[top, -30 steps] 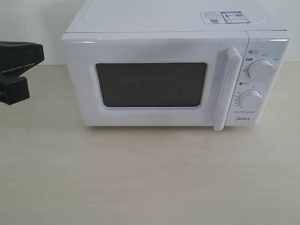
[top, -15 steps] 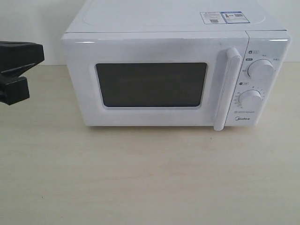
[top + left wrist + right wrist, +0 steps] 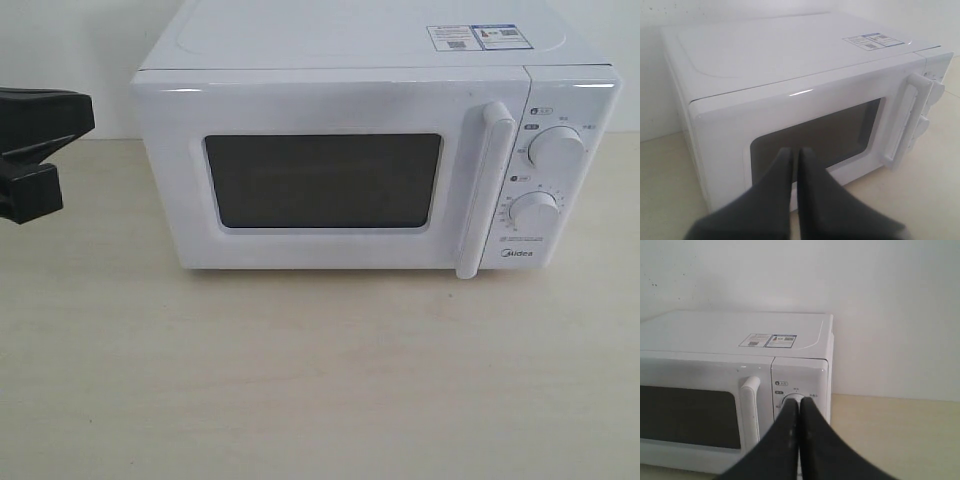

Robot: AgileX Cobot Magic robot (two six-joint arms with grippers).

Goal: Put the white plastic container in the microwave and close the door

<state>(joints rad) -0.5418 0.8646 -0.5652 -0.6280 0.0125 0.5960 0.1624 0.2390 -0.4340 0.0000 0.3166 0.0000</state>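
The white microwave (image 3: 350, 150) sits on a pale wooden table (image 3: 300, 380) with a plain white wall (image 3: 840, 280) behind it. Its door (image 3: 330, 105) is shut flat, and the dark window (image 3: 322, 180) hides what is inside. The left claw (image 3: 794, 152) hangs off to the left of the microwave with its two black fingers pressed together and nothing between them, and the right claw (image 3: 799, 402) is pinched together and empty too, out in front of the round dials (image 3: 556, 148)

The white boxy microwave (image 3: 370, 95) stands on the pale wooden bench (image 3: 300, 380). Its white windowed door (image 3: 320, 105) fills the front's left. The vertical bar handle (image 3: 483, 190) stands just left of two round dials (image 3: 556, 148), one above the other, and paper stickers (image 3: 475, 37) lie on top.
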